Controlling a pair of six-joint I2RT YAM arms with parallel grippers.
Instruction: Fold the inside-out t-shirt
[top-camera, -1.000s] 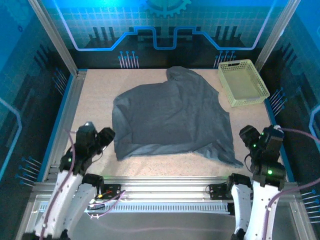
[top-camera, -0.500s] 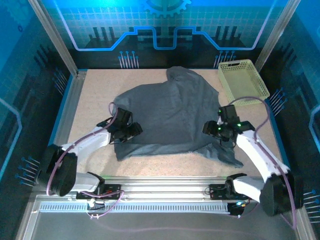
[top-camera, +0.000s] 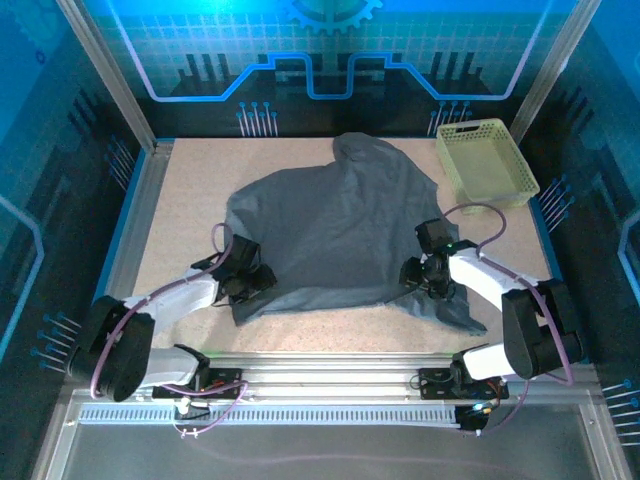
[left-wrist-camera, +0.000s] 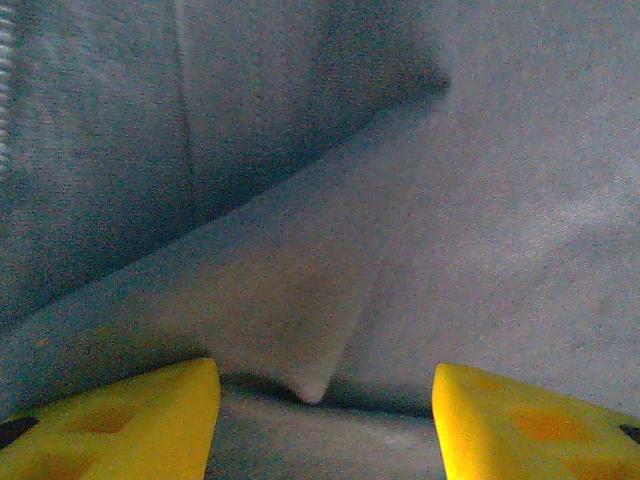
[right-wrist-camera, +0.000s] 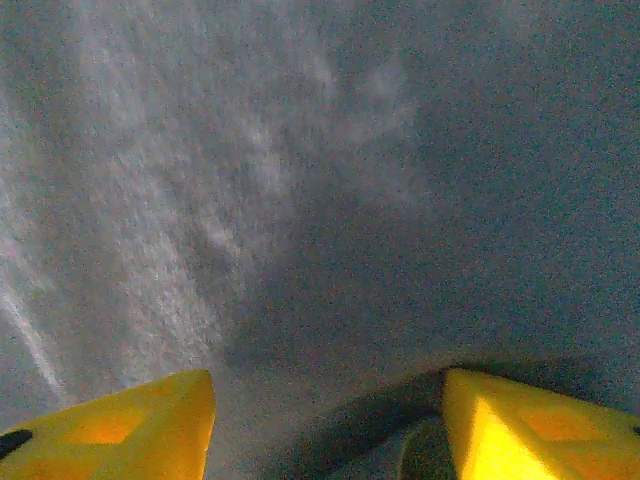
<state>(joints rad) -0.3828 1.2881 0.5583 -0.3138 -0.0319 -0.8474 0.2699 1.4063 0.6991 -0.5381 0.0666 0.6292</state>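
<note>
T-shirt (top-camera: 340, 235): dark slate-grey soft knit, plain. It lies spread across the middle of the surface (top-camera: 185, 200), a speckled beige board.
- Outline is irregular, with a rounded lobe at the far edge, a wavy near hem and a loose tail trailing at the near right corner. Low creases cross the cloth.
- Left gripper (top-camera: 262, 280) sits on the shirt's near left corner. In the left wrist view its yellow fingers (left-wrist-camera: 120, 420) stand apart, unclamped. A raised fold of fabric peaks between them, and a layered edge runs diagonally beyond.
- Right gripper (top-camera: 412, 275) sits on the near right part of the shirt, above the tail. Its yellow fingers (right-wrist-camera: 540, 430) are likewise spread, nothing pinched, with fine-grained cloth beneath.
- Pale yellow-green plastic lattice basket (top-camera: 487, 165), rectangular, stands at the far right corner, near the shirt's far right edge.
</note>
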